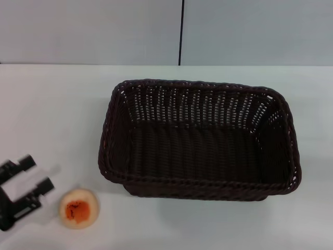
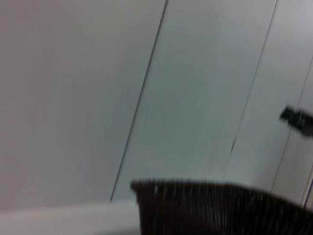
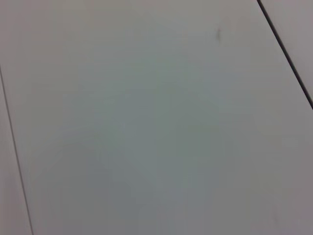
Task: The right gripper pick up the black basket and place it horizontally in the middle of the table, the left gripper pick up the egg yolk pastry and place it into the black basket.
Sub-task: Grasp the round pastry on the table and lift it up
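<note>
The black basket point(image 1: 200, 139) already lies flat and lengthwise around the middle of the table point(image 1: 52, 104), so the first half of the job looks done. The right pincer is nowhere to be seen; its wrist camera shows only a pale panelled wall.

What remains is the pastry. The left pincer point(image 1: 35, 176) sits low near the table's front edge, fingers spread apart and holding nothing. The egg yolk pastry point(image 1: 78, 208) rests on the table just beside it, a little to its right and nearer the front edge, untouched. The basket stands beyond, further to the pincer's right, with nothing in it.
</note>
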You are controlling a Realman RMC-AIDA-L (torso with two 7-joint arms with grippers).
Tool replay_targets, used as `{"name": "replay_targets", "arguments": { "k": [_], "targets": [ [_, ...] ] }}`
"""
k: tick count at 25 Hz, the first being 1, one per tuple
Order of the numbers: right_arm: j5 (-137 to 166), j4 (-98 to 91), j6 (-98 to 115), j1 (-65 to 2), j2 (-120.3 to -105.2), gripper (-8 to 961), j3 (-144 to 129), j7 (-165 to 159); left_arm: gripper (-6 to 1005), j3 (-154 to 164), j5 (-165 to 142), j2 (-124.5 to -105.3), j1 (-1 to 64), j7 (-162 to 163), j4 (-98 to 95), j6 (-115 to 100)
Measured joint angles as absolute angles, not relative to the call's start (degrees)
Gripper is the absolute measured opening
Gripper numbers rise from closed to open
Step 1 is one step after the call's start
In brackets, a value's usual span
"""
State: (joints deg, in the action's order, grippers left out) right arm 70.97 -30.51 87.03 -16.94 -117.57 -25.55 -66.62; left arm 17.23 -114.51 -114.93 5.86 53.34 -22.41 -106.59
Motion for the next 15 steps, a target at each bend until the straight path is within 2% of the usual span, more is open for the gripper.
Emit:
{"name": "replay_targets", "arguments": {
  "k": [15],
  "targets": [
    [71.06, -28.94, 87.0, -18.58, -116.97, 457, -25.48, -63.93, 641, 17.77, -120.88, -116.8, 6.4, 52.66, -22.27, -100.44]
  ]
}}
